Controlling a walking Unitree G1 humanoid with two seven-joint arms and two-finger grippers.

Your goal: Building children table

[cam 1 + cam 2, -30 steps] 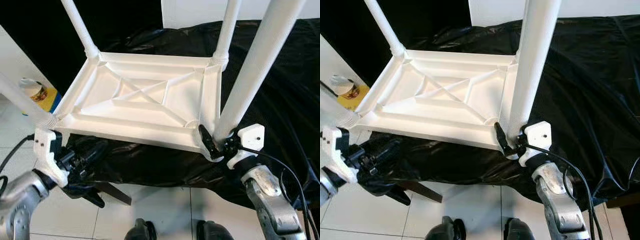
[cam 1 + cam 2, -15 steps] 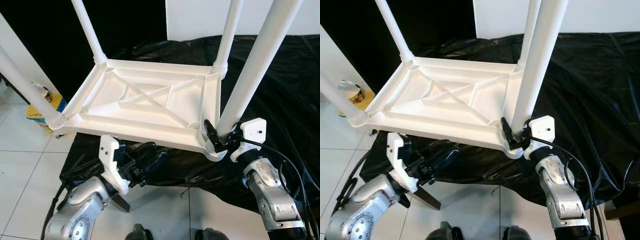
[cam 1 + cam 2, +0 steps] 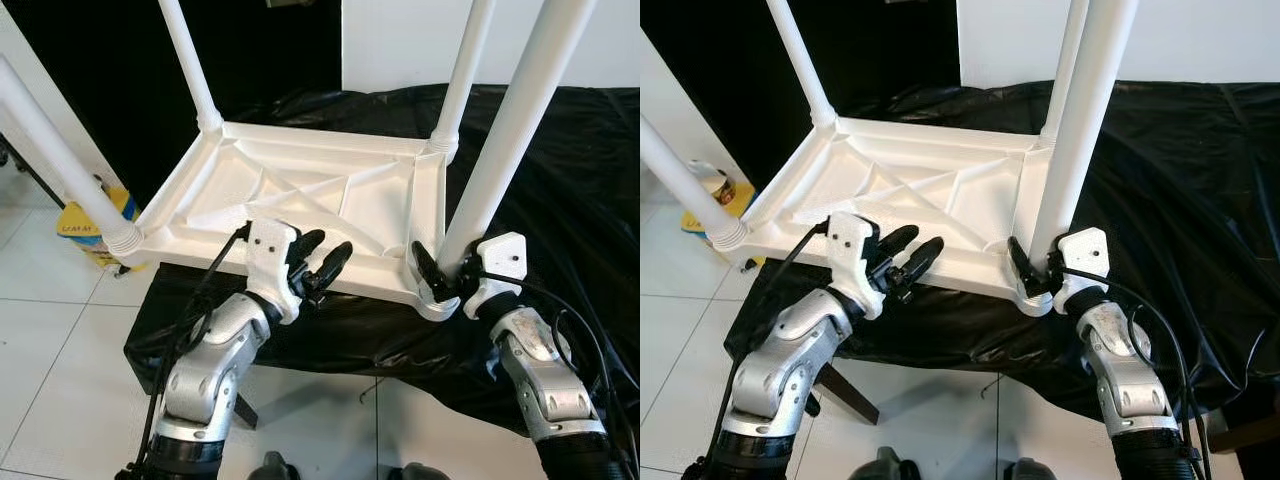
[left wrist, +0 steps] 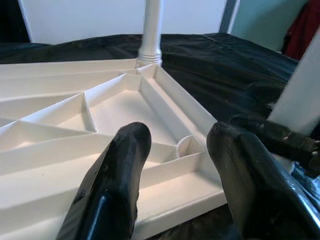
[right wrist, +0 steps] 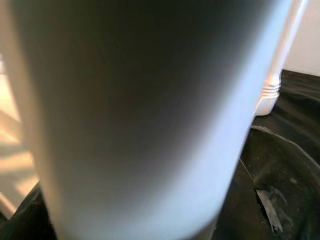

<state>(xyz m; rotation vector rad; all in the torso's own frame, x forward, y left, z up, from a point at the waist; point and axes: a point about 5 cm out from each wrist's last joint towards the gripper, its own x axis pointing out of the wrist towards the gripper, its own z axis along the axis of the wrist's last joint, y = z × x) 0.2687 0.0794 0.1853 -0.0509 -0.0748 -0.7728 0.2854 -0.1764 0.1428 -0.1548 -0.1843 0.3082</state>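
The white children's table (image 3: 300,195) lies upside down on a black plastic sheet (image 3: 560,170), its four legs pointing up. The near right leg (image 3: 500,150) stands in its corner socket, and the right gripper (image 3: 440,282) has its jaws clamped around the base of that leg, right at the socket. The left gripper (image 3: 318,262) hovers over the near rim of the tabletop, jaws apart, touching nothing as far as I can tell. To seat this leg well, I'd say the left one should come down on the rim and steady the top, while the right keeps the leg upright and twists without levering the corner. A yellow container (image 3: 85,222) sits on the floor beside the table.
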